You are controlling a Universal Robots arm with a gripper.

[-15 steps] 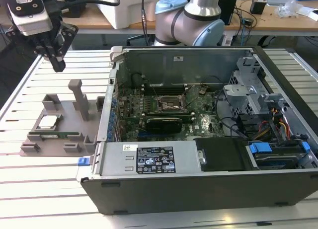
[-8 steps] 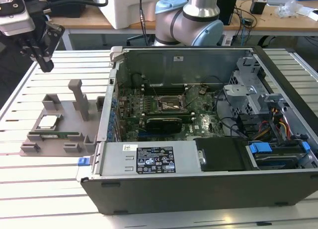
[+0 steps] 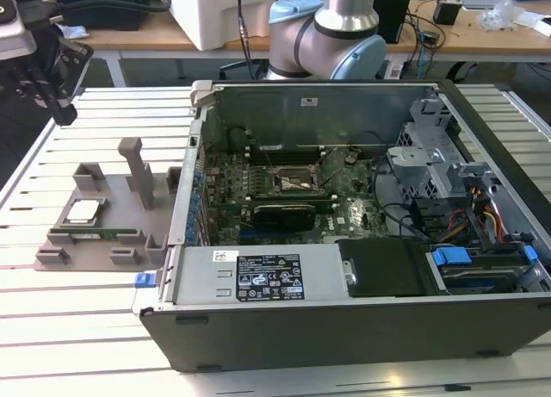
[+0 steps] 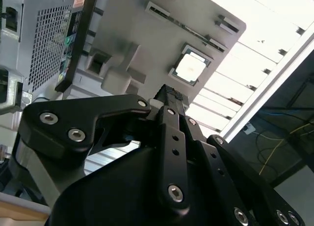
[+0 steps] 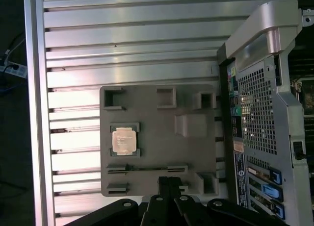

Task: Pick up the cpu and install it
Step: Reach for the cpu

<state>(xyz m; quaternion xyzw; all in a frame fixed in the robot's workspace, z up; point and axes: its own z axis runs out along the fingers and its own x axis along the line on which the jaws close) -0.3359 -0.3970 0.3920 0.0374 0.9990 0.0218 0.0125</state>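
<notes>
Broadly, a table (image 3: 86, 328) of ribbed, shiny aluminium slats carries everything. On it lies a computer case (image 3: 344, 328) of grey sheet metal, its side open and its rear panel perforated. Inside it sits a green circuit board (image 3: 225, 209) with a square, black-framed socket (image 3: 293, 183) near its middle.

Just beside the case, on the exterior view's left, lies a flat tray (image 3: 95, 257) of matt grey plastic with raised blocks, an upright post and rectangular pockets.

The gripper (image 3: 62, 111) is glossy black metal with bolted links. It hangs above the table towards the exterior view's left, clear of the tray. In both wrist views its fingers are pressed together with nothing between them (the ribbed pads meet at the tip).

A long, thin memory stick (image 3: 99, 234) stands on edge in a slot of the tray.

The cpu (image 3: 83, 211) lies flat in a square pocket of the tray, near that slot and on the side away from the case. It is a small square chip with a pale, silvery metal top that catches the light and a thin darker rim, with corner tabs of the pocket framing it.
</notes>
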